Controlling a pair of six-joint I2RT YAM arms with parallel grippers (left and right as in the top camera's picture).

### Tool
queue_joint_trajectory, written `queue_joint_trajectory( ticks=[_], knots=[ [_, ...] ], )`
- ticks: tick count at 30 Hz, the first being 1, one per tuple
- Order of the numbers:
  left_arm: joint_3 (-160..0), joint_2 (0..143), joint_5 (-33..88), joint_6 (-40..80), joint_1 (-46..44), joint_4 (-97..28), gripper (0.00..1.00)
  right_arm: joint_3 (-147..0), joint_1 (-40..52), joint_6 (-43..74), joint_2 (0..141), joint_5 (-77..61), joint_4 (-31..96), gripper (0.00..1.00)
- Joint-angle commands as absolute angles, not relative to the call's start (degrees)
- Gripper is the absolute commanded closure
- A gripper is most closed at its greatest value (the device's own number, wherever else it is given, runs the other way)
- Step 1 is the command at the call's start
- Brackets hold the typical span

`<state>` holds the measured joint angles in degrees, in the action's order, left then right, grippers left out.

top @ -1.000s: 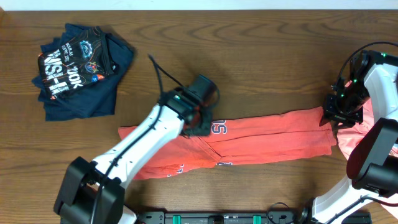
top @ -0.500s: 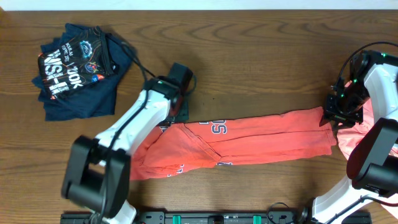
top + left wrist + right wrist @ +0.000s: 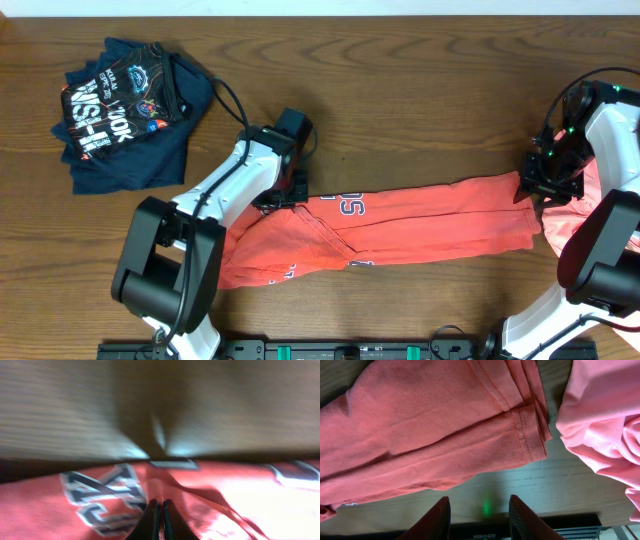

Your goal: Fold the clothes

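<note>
Coral-red cotton T-shirt [image 3: 420, 215] with navy-and-white lettering lies stretched left to right across brown wooden table [image 3: 420, 90]. Left gripper [image 3: 160, 506] is closed at its back edge, left of the middle, perhaps pinching fabric; view blurred. Right gripper [image 3: 481, 510] stands partly open, empty, at its right hem.

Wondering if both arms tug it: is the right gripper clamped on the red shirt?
No: the right gripper stands open over the wooden table, the coral-red T-shirt lying beyond its fingertips.

Wooden table [image 3: 420, 90], folded navy printed shirts [image 3: 130, 110]
</note>
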<state>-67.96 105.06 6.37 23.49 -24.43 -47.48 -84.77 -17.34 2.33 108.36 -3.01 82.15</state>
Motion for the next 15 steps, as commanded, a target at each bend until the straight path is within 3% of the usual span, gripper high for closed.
queue_joint_trajectory(
  ticks=[1, 5, 10, 13, 15],
  knots=[
    [-67.7, 102.7, 16.5, 19.9, -24.4, -49.4, 0.94, -84.6, -17.6, 2.7, 108.0, -2.8, 82.0, 0.63],
    [-67.7, 102.6, 18.4, 19.5, -24.4, -56.9, 0.94, -84.6, -17.6, 2.7, 108.0, -2.8, 82.0, 0.63],
    [-67.7, 102.7, 9.3, 18.9, -24.4, -59.8, 0.92, -84.6, -17.6, 2.7, 108.0, -2.8, 81.8, 0.63],
    [-67.6, 102.8, 5.1, 18.9, -24.4, -57.4, 0.63, -84.6, -17.6, 2.7, 108.0, -2.8, 82.0, 0.63],
    [-67.6, 102.8, 4.0, 18.9, -24.4, -55.1, 0.53, -84.6, -17.6, 2.7, 108.0, -2.3, 82.3, 0.61]
  ],
)
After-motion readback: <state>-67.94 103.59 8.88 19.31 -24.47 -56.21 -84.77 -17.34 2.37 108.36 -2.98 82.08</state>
